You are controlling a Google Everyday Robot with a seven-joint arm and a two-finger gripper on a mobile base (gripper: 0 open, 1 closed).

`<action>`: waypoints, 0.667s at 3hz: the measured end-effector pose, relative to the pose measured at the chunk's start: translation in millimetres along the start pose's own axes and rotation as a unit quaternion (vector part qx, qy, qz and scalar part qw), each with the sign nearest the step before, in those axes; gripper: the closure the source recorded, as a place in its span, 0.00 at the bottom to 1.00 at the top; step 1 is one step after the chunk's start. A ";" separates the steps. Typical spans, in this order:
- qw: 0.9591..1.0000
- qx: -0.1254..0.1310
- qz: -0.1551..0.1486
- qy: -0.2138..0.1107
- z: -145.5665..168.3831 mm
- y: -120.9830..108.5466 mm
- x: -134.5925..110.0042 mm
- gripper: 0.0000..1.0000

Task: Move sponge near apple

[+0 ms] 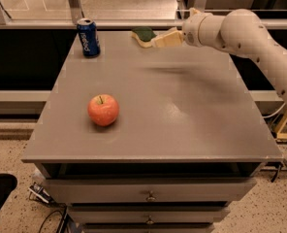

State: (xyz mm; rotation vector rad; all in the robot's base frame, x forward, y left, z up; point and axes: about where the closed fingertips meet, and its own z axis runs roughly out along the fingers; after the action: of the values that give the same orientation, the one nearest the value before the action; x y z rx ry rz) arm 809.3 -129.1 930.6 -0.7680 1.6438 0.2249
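The sponge [143, 35], pale yellow with a dark green top, lies at the far edge of the grey table, near the middle. The red-orange apple [103, 109] sits on the left front part of the table, far from the sponge. My gripper [164, 39] reaches in from the right on a white arm [235, 30] and hovers well above the table, its tan fingers [168, 38] pointing left at it and still short of it.
A blue Pepsi can [88, 37] stands upright at the table's far left corner. The grey table [182, 125] has drawers below its front edge. A rail and glass wall run behind the table.
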 end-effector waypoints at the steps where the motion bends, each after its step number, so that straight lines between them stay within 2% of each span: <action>1: 1.000 -0.013 0.008 -0.015 38.1 -22.0 0.5 0.00; 2: 1.000 -0.028 0.007 -0.002 61.1 -23.3 -1.5 0.00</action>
State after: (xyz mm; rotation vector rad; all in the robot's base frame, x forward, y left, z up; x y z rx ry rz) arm 872.4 -113.0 923.8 -0.7986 1.6459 0.2830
